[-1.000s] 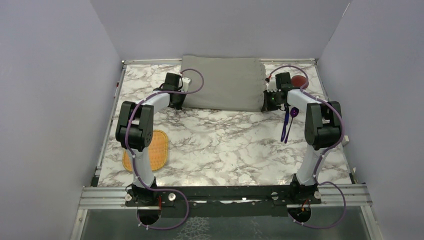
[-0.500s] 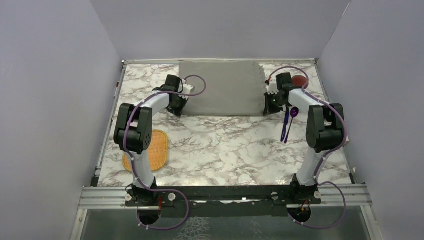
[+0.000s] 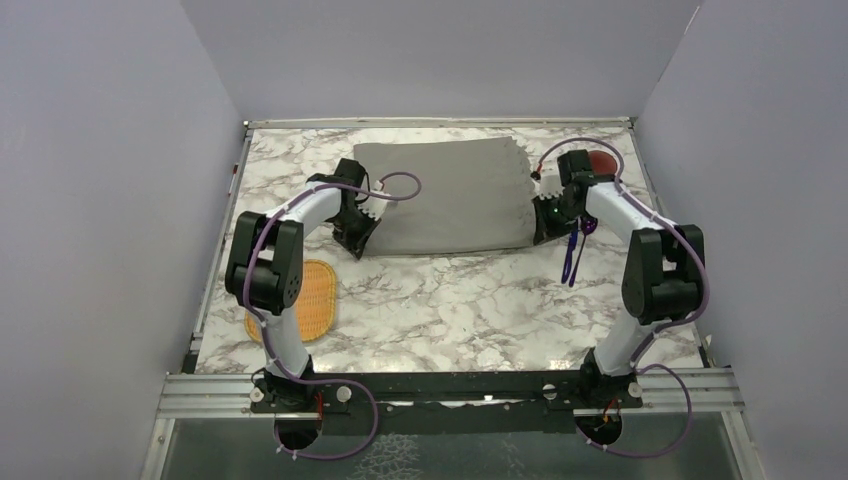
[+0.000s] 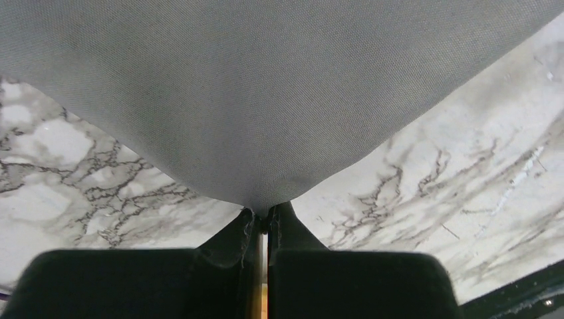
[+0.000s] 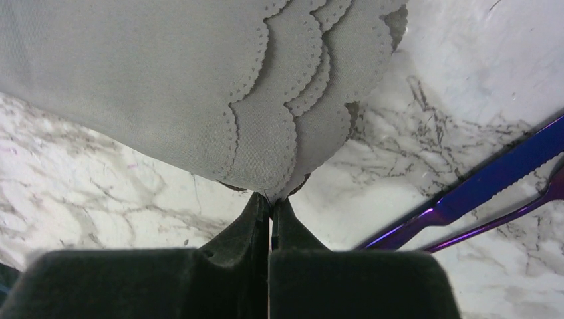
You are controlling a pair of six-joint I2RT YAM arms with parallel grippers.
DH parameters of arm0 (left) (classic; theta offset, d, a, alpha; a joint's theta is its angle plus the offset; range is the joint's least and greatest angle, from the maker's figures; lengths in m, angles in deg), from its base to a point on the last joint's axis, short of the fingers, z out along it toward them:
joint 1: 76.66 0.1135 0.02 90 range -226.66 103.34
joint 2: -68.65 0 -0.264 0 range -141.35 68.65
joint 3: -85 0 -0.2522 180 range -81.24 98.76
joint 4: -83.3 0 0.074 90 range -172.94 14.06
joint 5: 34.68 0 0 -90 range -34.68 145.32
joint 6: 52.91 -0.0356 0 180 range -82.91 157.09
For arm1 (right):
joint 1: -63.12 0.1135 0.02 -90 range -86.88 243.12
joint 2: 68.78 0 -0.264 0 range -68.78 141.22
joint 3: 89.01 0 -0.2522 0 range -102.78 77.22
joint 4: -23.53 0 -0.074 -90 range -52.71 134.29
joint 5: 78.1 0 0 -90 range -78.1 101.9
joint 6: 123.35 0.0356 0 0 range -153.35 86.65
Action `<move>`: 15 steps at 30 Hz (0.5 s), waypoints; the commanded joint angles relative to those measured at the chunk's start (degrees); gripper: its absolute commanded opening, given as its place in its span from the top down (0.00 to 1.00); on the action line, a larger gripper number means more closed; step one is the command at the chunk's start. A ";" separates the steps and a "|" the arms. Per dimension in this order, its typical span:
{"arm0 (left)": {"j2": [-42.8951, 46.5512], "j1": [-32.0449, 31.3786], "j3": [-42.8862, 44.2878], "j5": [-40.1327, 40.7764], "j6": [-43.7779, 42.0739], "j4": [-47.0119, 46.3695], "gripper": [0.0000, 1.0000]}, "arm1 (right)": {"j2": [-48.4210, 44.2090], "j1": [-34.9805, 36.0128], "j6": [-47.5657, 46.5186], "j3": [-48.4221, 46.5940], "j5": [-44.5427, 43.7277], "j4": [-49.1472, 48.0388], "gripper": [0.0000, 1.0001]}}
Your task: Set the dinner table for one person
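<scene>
A folded grey tablecloth with a scalloped right edge lies on the marble dinner table (image 3: 450,300), towards the back. My left gripper (image 3: 358,240) is shut on the tablecloth's near left corner (image 4: 263,199). My right gripper (image 3: 541,232) is shut on its near right scalloped corner (image 5: 273,179). Both corners are pinched between the black fingertips (image 4: 282,222) (image 5: 289,222) just above the table. Purple cutlery (image 3: 572,252) lies right beside the right gripper, and its shiny handles (image 5: 485,189) show in the right wrist view.
An orange woven plate (image 3: 305,300) sits near the left arm at the front left. A red round object (image 3: 601,162) lies at the back right corner, partly behind the right arm. Grey walls close in the table on three sides.
Both grippers have pulled the tablecloth towards the near side of the table. Its front edge now lies closer to the middle, and the right gripper is still clear of the purple cutlery.
</scene>
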 commanded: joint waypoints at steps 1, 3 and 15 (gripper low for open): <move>3.72 -0.02 0.58 -2.34 -3.41 8.28 1.00 | -3.99 -0.05 -4.30 1.81 -0.81 5.76 0.99; 4.32 -0.17 1.25 -2.92 -3.67 9.70 1.00 | -5.10 -0.04 -5.16 2.43 -1.18 6.59 0.99; 8.43 -1.98 2.63 -3.53 -4.12 15.77 1.00 | -12.67 -0.05 -8.74 5.82 0.50 10.75 0.99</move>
